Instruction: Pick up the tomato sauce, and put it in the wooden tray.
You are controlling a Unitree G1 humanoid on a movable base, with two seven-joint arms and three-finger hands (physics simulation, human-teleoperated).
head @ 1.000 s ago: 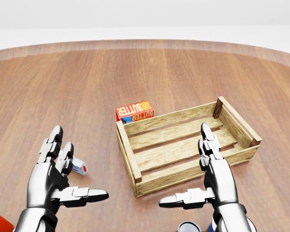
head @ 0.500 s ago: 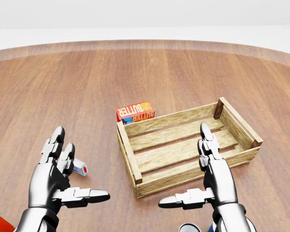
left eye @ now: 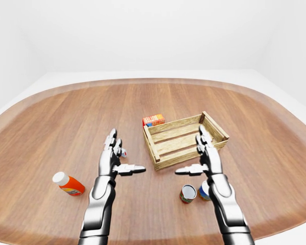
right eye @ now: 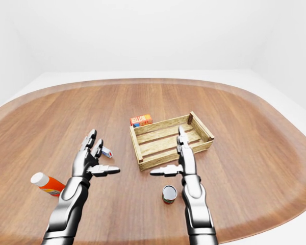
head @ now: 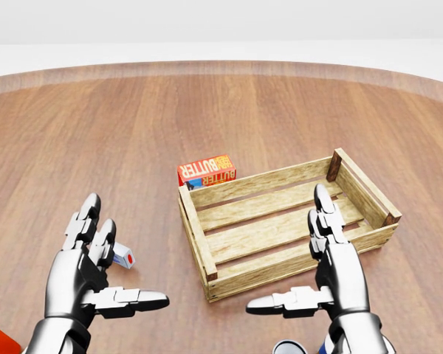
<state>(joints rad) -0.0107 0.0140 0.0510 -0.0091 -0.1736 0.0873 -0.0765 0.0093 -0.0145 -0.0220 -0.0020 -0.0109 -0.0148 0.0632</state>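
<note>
Left hand [head: 88, 273] and right hand [head: 332, 269] both spread wide, holding nothing (tomato sauce [left eye: 68, 184] by the right arm, wooden tray [head: 280, 221] at 1 o'clock).

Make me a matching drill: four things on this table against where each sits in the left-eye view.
Things:
1. butter box
2. wooden tray
3. orange bottle
4. dark can

Places:
A. lying at lower left, outside the left hand
B. standing below the tray, beside the right arm
C. centre right, nothing inside
D. against the tray's upper-left corner

Pairs: 1-D, 2-C, 3-A, 4-B
</note>
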